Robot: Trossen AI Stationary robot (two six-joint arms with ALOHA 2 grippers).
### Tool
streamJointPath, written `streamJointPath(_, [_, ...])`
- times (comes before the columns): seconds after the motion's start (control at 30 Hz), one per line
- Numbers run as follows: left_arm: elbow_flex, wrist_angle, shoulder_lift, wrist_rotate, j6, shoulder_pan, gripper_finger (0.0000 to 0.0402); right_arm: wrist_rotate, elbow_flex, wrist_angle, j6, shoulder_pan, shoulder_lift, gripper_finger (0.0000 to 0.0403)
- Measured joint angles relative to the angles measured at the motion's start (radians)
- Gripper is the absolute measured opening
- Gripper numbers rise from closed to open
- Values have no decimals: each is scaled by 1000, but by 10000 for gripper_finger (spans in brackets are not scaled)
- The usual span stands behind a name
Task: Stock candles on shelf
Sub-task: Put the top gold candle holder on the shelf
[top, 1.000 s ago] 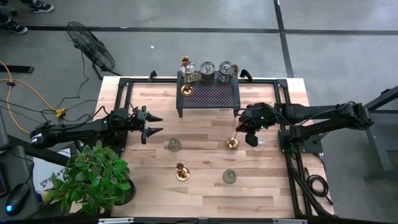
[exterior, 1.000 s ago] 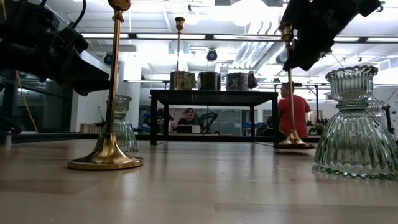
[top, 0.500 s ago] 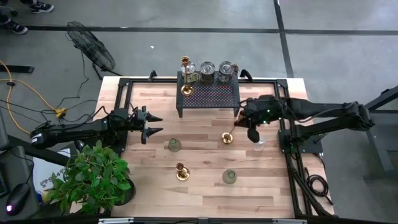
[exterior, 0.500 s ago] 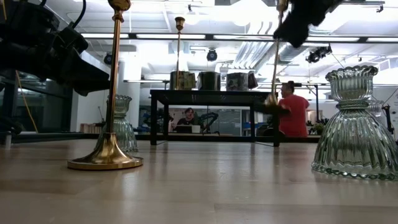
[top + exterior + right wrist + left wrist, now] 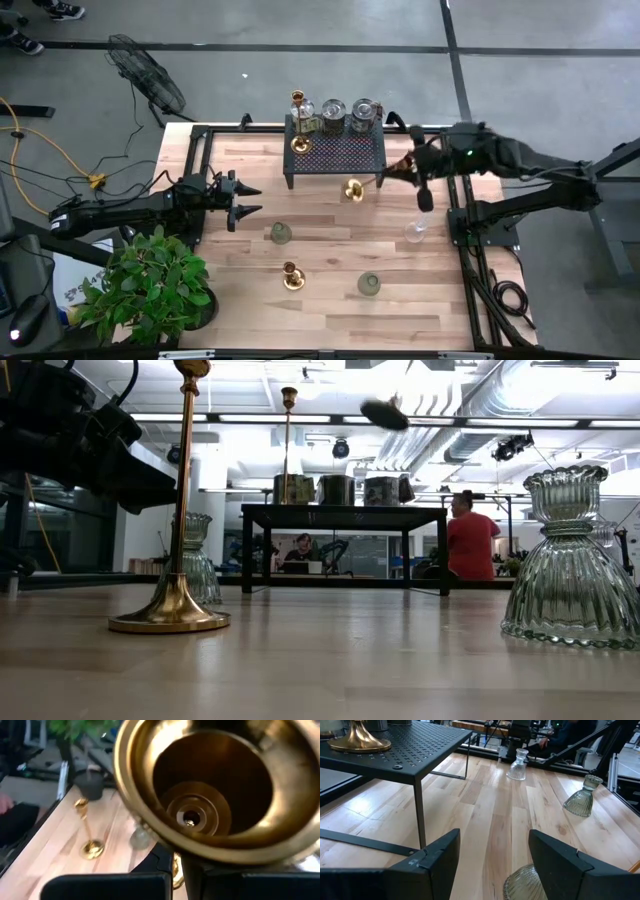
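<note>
Right tool (image 5: 407, 166), high view: clamped on the top end of a tall brass candlestick (image 5: 366, 183) carried tilted in the air, its round base just in front of the shelf's (image 5: 338, 152) right front corner. The shelf stands at the far middle of the table (image 5: 330, 305) and bears another tall candlestick (image 5: 298, 122) at its left end and three jar candles (image 5: 335, 112) along its back edge. On the table lie a short brass candlestick (image 5: 292, 276), two grey glass holders (image 5: 281, 233) and a clear one (image 5: 415, 234). Left tool (image 5: 246, 199), parted wide and holding nothing, waits at the table's left side beside a potted plant (image 5: 150, 285). Low view: brass candlestick (image 5: 175, 510) and ribbed glass holder (image 5: 566, 555) stand upright in the foreground, the shelf (image 5: 343, 513) behind them; a person in a red top (image 5: 470, 540) sits in the room beyond. Left wrist view: the two dark fingers (image 5: 435, 857) stand well apart, the shelf's mesh top (image 5: 415, 745) ahead. Right wrist view: the candlestick's brass cup (image 5: 220, 785) fills the frame, gripped between the tool's fingers.
</note>
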Motion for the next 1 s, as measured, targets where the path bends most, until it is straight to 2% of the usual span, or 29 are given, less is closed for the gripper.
streamJointPath(0.1, [0, 0, 0, 0, 0, 0, 230, 15, 64, -13, -13, -44, 20, 5])
streamJointPath(0.23, [0, 0, 0, 0, 0, 0, 230, 11, 172, -130, -19, -116, 84, 5])
streamJointPath(0.47, [0, 0, 0, 0, 0, 0, 230, -23, 339, -236, -35, -244, 261, 5])
streamJointPath(0.67, [0, 0, 0, 0, 0, 0, 230, -10, 471, -328, -9, -351, 431, 5])
streamJointPath(0.83, [0, 0, 0, 0, 0, 0, 230, -10, 540, -344, 1, -416, 542, 5])
streamJointPath(1.0, [0, 0, 0, 0, 0, 0, 230, -15, 545, -359, 37, -450, 602, 5])
